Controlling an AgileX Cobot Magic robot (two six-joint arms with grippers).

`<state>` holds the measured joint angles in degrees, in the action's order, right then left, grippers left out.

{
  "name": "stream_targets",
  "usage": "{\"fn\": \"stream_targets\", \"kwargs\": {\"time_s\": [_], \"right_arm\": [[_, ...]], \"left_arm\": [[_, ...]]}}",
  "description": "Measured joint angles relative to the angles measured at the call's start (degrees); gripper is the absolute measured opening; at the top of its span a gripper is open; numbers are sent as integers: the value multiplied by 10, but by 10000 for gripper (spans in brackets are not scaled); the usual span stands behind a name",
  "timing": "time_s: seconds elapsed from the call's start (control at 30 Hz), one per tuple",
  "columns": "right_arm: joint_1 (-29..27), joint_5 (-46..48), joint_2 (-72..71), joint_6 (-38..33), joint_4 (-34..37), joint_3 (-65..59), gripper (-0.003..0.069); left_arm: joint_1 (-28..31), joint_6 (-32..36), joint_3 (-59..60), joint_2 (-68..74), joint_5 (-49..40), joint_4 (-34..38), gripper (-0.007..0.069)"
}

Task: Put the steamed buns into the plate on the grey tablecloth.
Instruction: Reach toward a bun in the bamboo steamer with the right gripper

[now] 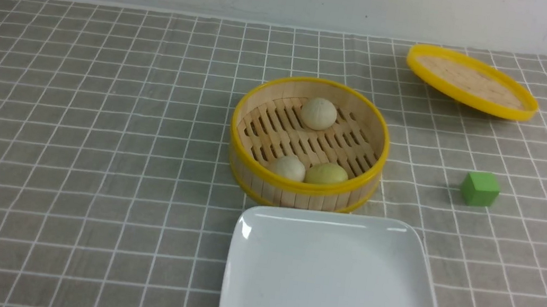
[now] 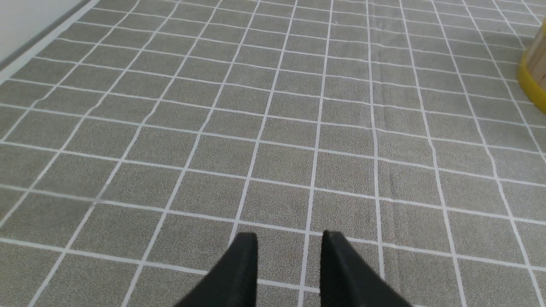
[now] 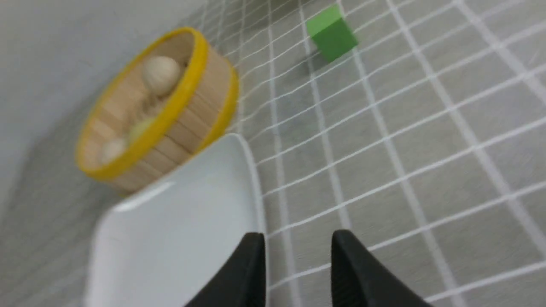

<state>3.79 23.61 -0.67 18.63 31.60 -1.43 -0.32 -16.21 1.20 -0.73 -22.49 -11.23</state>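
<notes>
Three steamed buns lie in a round bamboo steamer in the middle of the grey tablecloth: an off-white bun at the back, another off-white bun and a pale yellow bun at the front. The white square plate stands empty just in front of the steamer. My left gripper is open and empty over bare cloth, left of the steamer. My right gripper is open and empty over bare cloth, right of the plate. Neither gripper shows in the front view.
A green cube sits right of the steamer. The yellow-rimmed lid rests tilted at the back right. The right wrist view shows the steamer, its buns and the cube, blurred. The steamer's edge shows in the left wrist view.
</notes>
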Motion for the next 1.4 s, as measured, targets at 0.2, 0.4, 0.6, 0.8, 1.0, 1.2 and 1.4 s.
{"fn": "stream_targets", "kwargs": {"time_s": [0.2,0.4,0.6,0.8,1.0,1.2,1.4], "right_arm": [[0,-9,0,30,85,0,239],[0,-38,0,-9,66,46,139],[0,-5,104,-98,-92,237,-10],[0,234,329,-93,-240,367,0],[0,282,502,-228,-131,424,7],[0,274,608,-394,13,487,49],[37,268,718,-433,42,573,137]], "left_arm": [[0,0,0,0,0,0,241],[0,0,0,0,0,0,241],[0,0,0,0,0,0,241],[0,0,0,0,0,0,241],[0,0,0,0,0,0,241],[0,0,0,0,0,0,241],[0,-25,1,0,11,25,241]]}}
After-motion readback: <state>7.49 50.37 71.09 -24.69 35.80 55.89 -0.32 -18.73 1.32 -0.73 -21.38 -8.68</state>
